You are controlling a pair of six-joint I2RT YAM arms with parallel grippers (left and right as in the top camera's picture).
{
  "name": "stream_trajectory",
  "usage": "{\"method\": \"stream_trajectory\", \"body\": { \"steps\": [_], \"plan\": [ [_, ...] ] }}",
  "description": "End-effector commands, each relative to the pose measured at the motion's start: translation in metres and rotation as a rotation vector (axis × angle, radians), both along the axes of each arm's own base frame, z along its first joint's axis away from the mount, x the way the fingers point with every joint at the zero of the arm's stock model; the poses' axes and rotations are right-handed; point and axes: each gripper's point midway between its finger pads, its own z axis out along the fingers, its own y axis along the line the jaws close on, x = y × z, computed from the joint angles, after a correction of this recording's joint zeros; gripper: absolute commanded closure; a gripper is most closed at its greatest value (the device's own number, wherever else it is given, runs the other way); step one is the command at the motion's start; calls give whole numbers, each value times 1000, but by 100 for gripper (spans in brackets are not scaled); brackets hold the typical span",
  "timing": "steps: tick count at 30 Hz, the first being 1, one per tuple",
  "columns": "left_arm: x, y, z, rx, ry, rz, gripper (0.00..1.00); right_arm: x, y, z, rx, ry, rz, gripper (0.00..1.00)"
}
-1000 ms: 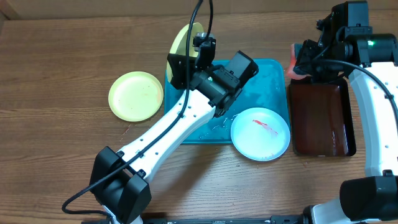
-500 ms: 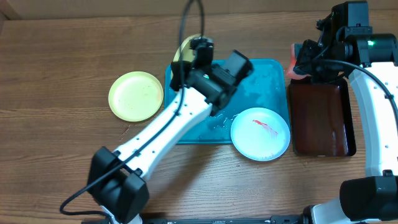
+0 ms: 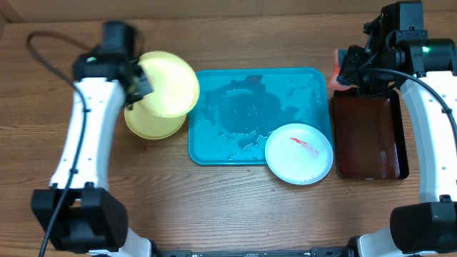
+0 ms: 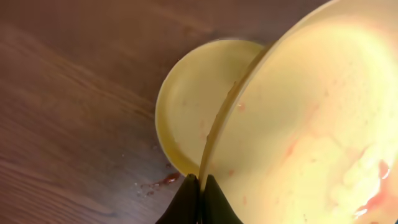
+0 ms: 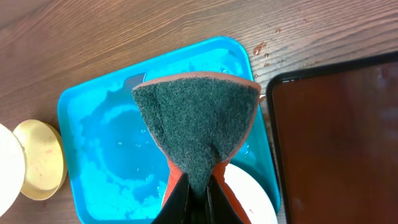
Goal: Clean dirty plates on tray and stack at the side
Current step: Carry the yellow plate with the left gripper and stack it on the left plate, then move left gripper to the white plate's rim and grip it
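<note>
Nearest me, the white plate (image 3: 298, 153), smeared red, overhangs the tray's (image 3: 243, 107) near right corner. Beyond it, off the tray's left edge, my left gripper (image 4: 199, 182) pinches the rim of a tilted cream plate (image 4: 298, 124). That plate hangs just above the second cream plate (image 4: 189, 102), which lies flat on the table, so I'd lower it straight down. Farthest, by the tray's far right corner, my right gripper (image 5: 196, 186) clamps the sponge (image 5: 196, 118).

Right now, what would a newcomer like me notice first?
The left claw pinches the rim of a cream plate, holding it over a second plate on the table left of the wet turquoise tray. At the tray's near right corner sits a white plate with a red smear. The right claw grips a green scouring sponge.
</note>
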Motion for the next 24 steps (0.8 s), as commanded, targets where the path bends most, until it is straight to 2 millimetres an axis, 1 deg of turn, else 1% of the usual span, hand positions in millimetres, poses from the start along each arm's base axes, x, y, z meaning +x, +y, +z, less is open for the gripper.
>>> {"method": "stream_trajectory", "body": {
  "steps": [1, 3, 6, 9, 13, 21, 23, 24],
  "plan": [
    [-17, -2, -31, -178, 46, -21, 96, -1, -1, 17, 0, -53, 1, 96],
    [-23, 8, -53, -203, 55, 0, 96, -1, -1, 17, 0, -54, 1, 96],
    [-28, 18, -82, -241, 39, 36, 96, -1, -1, 17, 0, -53, 1, 96],
    [-29, 26, -100, -244, 13, 85, 96, -1, -1, 17, 0, -53, 1, 96],
    [-26, 37, -111, -194, -21, 114, 96, -1, -1, 17, 0, -53, 1, 96],
    [-24, 42, -113, -168, -25, 127, 96, -2, -1, 17, 0, -49, 1, 96],
    [-25, 41, -113, -171, -20, 126, 77, -2, -1, 17, 0, -49, 1, 96],
    [-26, 41, -113, -172, -16, 124, 72, -2, -1, 17, 0, -49, 1, 96]
  ]
}}
